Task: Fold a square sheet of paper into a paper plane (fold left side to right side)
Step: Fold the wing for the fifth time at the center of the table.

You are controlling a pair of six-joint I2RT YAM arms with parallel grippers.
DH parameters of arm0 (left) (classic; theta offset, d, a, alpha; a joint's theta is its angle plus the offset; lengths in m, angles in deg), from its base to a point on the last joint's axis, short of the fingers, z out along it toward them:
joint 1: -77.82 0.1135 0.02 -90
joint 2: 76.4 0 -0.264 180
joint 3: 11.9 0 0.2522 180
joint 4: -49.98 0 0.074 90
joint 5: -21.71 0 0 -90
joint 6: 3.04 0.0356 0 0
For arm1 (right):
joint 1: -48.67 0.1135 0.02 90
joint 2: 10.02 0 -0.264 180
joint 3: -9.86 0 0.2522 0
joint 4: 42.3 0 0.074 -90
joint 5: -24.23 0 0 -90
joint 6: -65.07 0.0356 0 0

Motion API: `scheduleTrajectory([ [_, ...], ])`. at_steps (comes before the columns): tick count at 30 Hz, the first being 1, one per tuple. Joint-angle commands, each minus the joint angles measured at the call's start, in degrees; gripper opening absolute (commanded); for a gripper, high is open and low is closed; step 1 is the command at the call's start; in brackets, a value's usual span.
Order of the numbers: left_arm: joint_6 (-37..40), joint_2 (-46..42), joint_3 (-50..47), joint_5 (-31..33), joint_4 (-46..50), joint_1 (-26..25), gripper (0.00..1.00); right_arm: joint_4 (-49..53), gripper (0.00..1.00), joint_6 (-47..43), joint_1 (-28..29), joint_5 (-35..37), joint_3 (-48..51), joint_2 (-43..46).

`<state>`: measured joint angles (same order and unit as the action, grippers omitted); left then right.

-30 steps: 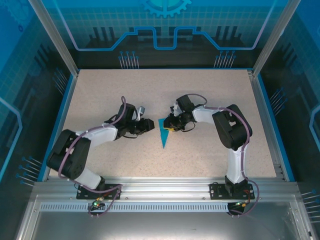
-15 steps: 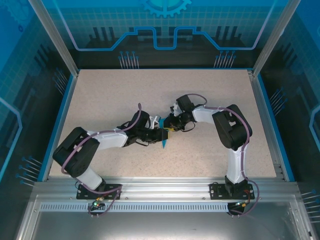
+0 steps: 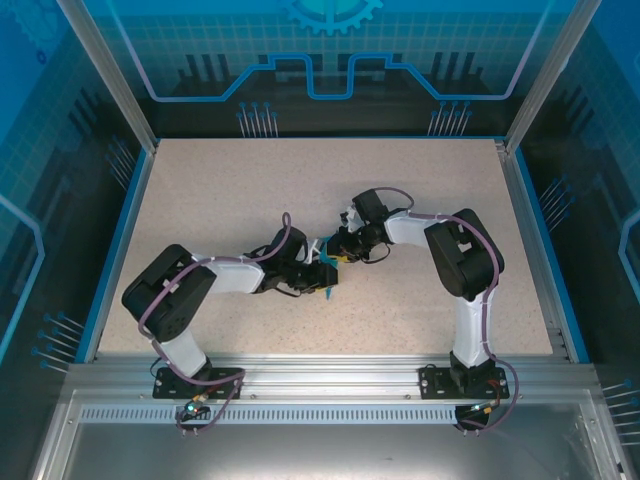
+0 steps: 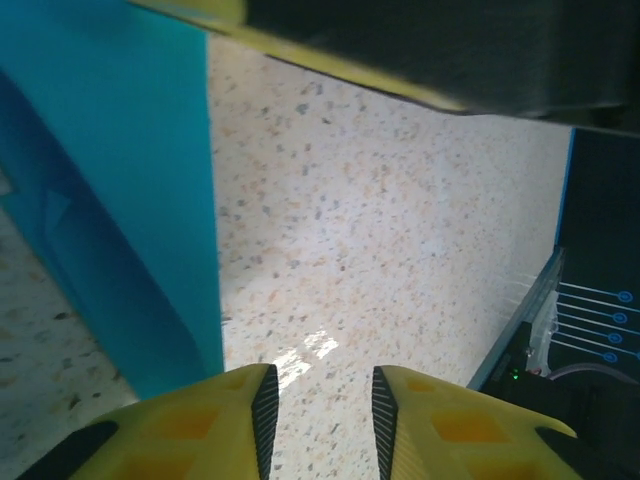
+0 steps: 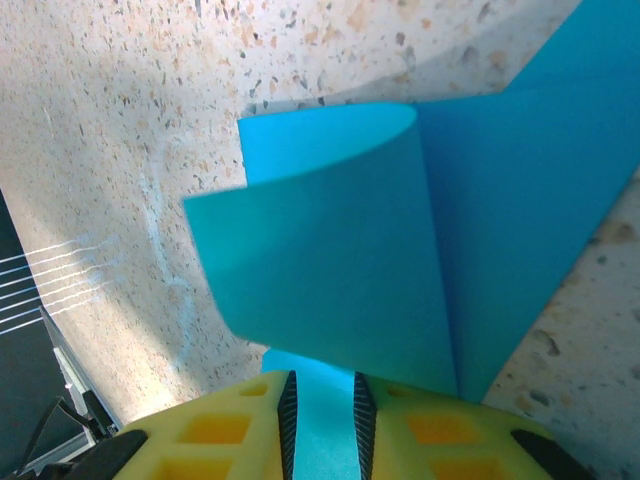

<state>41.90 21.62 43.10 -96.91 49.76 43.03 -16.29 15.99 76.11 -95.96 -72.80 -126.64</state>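
The square sheet of paper (image 3: 326,289) is a folded cyan pointed shape on the speckled table, mostly covered by both grippers. In the right wrist view one flap (image 5: 330,240) of it curls up and over the flat part (image 5: 540,180). My right gripper (image 5: 323,410) stands on the sheet's far end with jaws slightly apart and paper lying under the gap. My left gripper (image 4: 323,400) is open low over the table, with bare table between its pads. The raised paper edge (image 4: 110,180) stands just left of its left finger. In the top view both grippers meet at the sheet (image 3: 322,270).
Blue rails and transparent walls enclose the speckled table (image 3: 220,190). The right gripper's yellow-edged finger (image 4: 400,50) hangs close above the left gripper's view. Wide open table lies behind and to both sides of the arms.
My left arm has swept right from well left of the sheet to its left edge, and the sheet's left side has lifted. The right arm has stayed put.
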Motion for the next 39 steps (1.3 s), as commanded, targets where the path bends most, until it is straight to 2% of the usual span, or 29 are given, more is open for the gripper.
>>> scheduleTrajectory([
  [1, -0.5, 1.6, 1.0, 1.6, 3.0, -0.3, 0.33, 5.7, 0.25, -0.7, 0.8, 3.6, 0.8, -3.4],
  [13, -0.5, 3.8, 1.7, 2.3, 6.1, -0.3, 0.32, 6.2, 0.25, -1.2, 0.8, 3.7, 0.4, -3.1],
  [26, -2.2, 4.5, -0.2, 7.4, 15.4, -0.4, 0.12, 6.6, 0.18, -2.5, 0.1, 3.1, -2.0, -1.8],
  [39, -1.8, 5.7, 0.1, 11.6, 22.9, -1.6, 0.06, 5.5, 0.14, -3.5, -2.0, 3.3, -3.3, -3.5],
])
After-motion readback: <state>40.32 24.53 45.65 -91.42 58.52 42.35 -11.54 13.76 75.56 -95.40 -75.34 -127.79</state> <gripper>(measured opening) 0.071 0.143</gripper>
